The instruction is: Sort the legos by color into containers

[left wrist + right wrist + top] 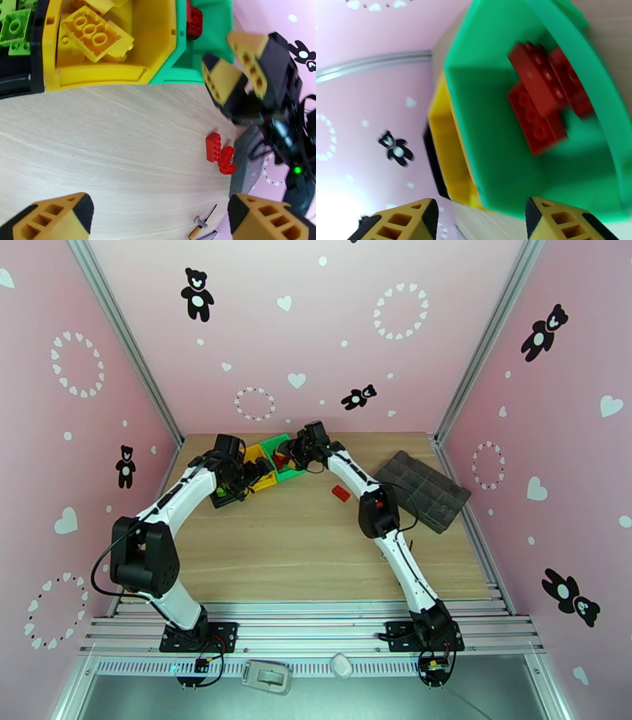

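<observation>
Three joined containers stand at the back of the table: black [19, 85], yellow [98, 73] and green [493, 130]. Light green legos [14, 27] lie in the black one, yellow legos [94, 37] in the yellow one and red legos [543, 98] in the green one. Two more red legos [219, 152] lie together on the bare wood [341, 493]. My right gripper [481, 213] hovers open over the green container with nothing between its fingers. Near the yellow container's front, my left gripper [158, 207] stands wide open and holds nothing.
A flat dark grey compartment tray [423, 489] lies at the right of the table. A small wooden-handled hammer rests on the wood near my right arm. The two grippers [257, 470] [291, 455] are close together at the containers.
</observation>
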Controlling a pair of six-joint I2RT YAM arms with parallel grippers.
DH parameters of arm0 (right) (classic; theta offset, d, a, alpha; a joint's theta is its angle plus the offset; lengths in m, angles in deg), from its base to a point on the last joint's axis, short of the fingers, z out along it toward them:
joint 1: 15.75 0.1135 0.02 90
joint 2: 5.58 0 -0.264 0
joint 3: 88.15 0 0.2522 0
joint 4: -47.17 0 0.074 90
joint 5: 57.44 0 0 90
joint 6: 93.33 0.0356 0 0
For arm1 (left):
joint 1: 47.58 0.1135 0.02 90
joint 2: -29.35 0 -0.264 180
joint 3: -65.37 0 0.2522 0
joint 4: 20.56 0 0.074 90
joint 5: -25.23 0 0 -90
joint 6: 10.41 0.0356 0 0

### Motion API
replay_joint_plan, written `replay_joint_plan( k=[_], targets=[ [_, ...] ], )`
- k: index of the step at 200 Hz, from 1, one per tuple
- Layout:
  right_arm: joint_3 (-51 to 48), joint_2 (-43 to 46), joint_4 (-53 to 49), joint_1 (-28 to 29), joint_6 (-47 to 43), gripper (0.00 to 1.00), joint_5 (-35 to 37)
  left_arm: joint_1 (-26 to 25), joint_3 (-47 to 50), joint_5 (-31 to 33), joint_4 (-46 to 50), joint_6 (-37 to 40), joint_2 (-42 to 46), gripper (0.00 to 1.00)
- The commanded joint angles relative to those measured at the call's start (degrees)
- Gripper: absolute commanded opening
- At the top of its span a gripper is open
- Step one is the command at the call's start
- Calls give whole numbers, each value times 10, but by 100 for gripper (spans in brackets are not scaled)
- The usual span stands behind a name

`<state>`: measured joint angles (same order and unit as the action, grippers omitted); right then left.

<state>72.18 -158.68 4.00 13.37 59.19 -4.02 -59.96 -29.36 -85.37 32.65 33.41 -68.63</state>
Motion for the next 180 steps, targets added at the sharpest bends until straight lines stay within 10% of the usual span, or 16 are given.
replay_joint_plan(
  k=[1, 112, 180],
  targets=[
    [-32, 112, -99, -8, -119, 64, 23, -26, -27, 20, 11, 14, -24, 95],
    [-171, 186, -397, -70, -395, 74, 278, -110, -60, 40, -19, -33, -86, 94],
    [-198, 140, -379, -72, -412, 77, 269, -110, -59, 51, -3, -32, -79, 94]
  ],
)
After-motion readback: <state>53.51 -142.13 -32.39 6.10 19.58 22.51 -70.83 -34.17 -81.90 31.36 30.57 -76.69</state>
